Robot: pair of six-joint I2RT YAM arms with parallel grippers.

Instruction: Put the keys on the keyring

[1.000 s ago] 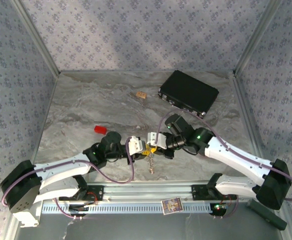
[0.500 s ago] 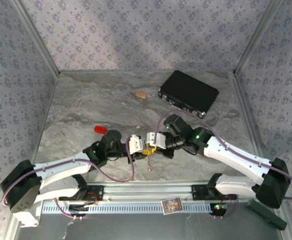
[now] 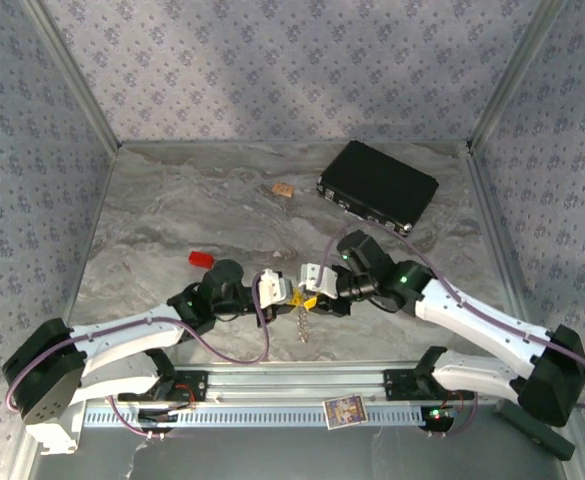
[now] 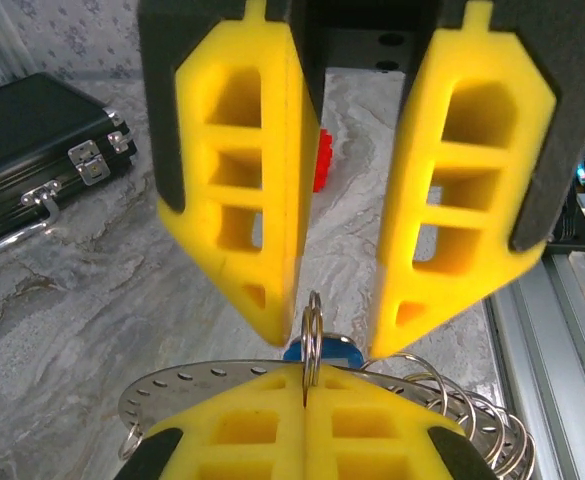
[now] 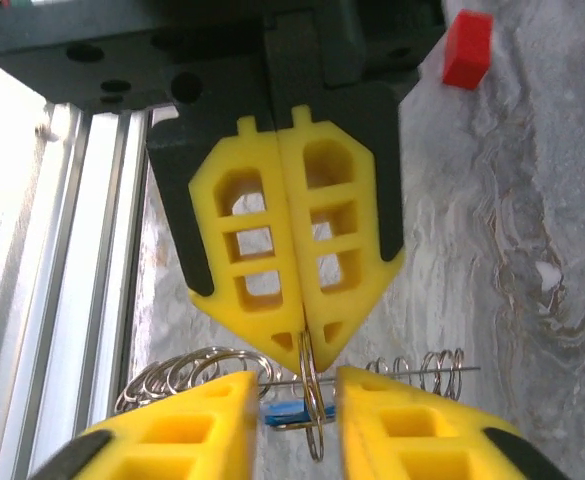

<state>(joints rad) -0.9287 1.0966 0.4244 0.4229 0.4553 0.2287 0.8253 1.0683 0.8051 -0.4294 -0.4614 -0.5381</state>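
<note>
One table (image 3: 172, 210): grey and marbled. All the work is at its near edge, in the middle.
Two arms: the left arm (image 3: 122, 338) and the right arm (image 3: 482, 318) reach in and meet nose to nose.
Case (image 3: 377, 187): black and closed, far back on the right, well away from the work.
Left gripper (image 5: 302, 345): shut tight, pinching a thin loop of the keyring between its yellow tips.
Right gripper (image 4: 332, 332): open. One finger stands on each side of that loop, near it but not squeezing it.
Keyring (image 4: 202, 385): held up between the two grippers. It is a flat silver band with little holes, with wire coils beside it. A chain (image 3: 300, 322) trails from it toward the near edge.
Red block (image 3: 202, 259): on the table just behind the left arm, not part of this job.
Blue key (image 4: 322, 350): its blue head sits right at the bottom of the thin loop, touching it. I cannot tell if it is threaded all the way on.
Step in hand: I think this is the threading step. The left side holds the ring steady and the right side is free to take a grip.
Next move: the right fingers likely need to close gently on the thin loop and take it over from the left. The key is tiny and could slip, so the left side must not let go until the right has closed on the loop.
</note>
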